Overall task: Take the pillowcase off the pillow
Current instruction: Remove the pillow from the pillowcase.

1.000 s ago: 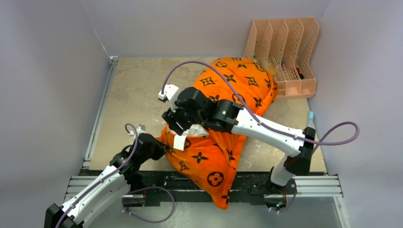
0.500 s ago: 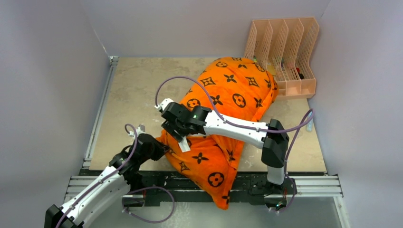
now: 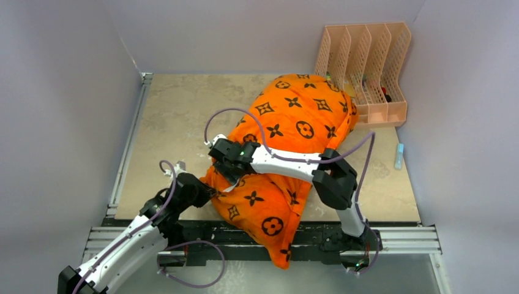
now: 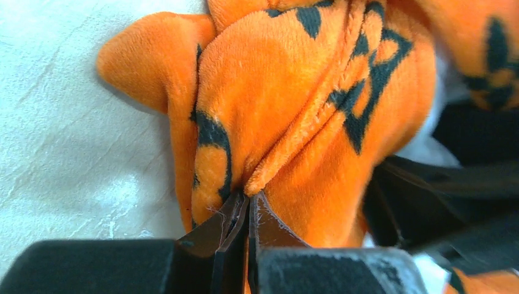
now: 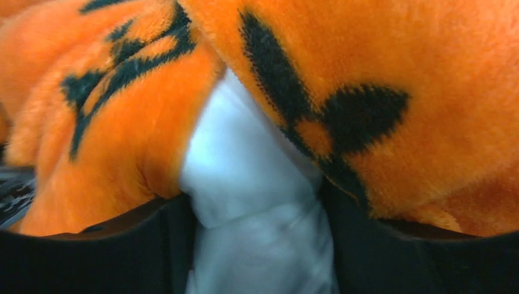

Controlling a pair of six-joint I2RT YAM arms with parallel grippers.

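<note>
File rack (image 3: pixel 367 61) against pillowcase (image 3: pixel 294 116); left gripper (image 4: pixel 248 205) pinching its fold; right gripper (image 5: pixel 254 205) astride pillow (image 5: pixel 245 147), grip unclear.

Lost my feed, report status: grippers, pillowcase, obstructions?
Left gripper shut on pillowcase fold. Right gripper open astride pillow. Pillowcase not off. File rack beside far end.

The pillowcase (image 3: pixel 294 116) is bright orange plush cloth with a short, dense, matt pile and black printed motifs; a stitched seam ridge shows in the left wrist view. The pillow (image 5: pixel 245 184) is plain white cloth, smooth, matt and faintly creased. The table (image 3: pixel 177 116) has a hard beige top, mottled like stone, with low sheen. The file rack (image 3: pixel 367 55) is peach plastic, perforated and slightly glossy. The left pincer (image 4: pixel 248 199) is hard black plastic, matt. The right arm shell (image 3: pixel 284 162) is smooth white plastic, semi-gloss. The cable (image 3: pixel 229 111) has a smooth lilac sheath. The rail (image 3: pixel 404 240) is bare silver metal. The walls (image 3: pixel 61 92) are flat, matt, pale grey panels.
</note>
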